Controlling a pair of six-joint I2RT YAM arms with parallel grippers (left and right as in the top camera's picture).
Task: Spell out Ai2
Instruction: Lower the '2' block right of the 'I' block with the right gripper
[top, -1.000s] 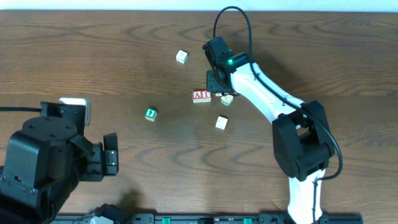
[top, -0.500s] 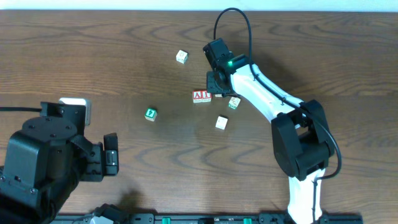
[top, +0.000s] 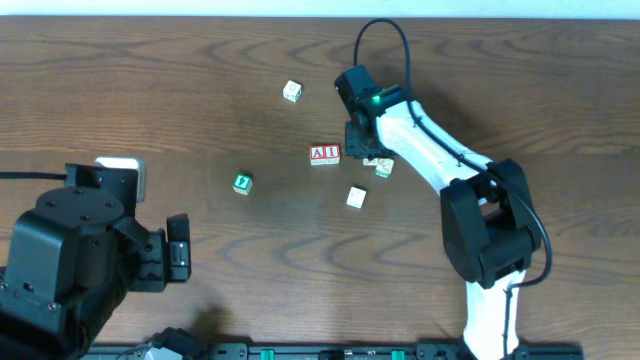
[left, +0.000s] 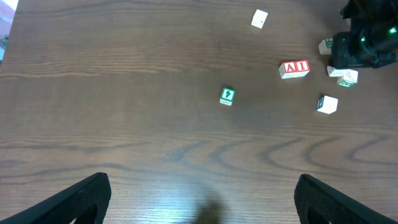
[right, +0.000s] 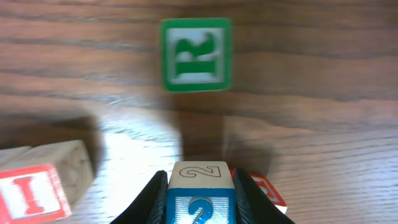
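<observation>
Two red-lettered blocks, A and I (top: 324, 153), lie side by side mid-table; the I block (right: 34, 190) also shows at the lower left of the right wrist view. My right gripper (top: 366, 143) (right: 200, 186), just right of them, is shut on a block with a blue 2 face (right: 200, 205), low over the wood. A red-edged block (right: 268, 190) sits against the far side of the right finger. A green R block (right: 196, 54) lies further ahead. My left gripper (left: 202, 186) (top: 178, 250) is open over bare wood at the near left, holding nothing.
A pale block with some green (top: 384, 168) lies just right of the right gripper. A white block (top: 356, 197) lies below it, a green block (top: 242, 183) to the left and a white one (top: 292, 91) towards the back.
My right gripper has shifted right with the 2 block, away from the A and I pair. The pale green-marked block beside it slid right too. The left arm has not moved.
</observation>
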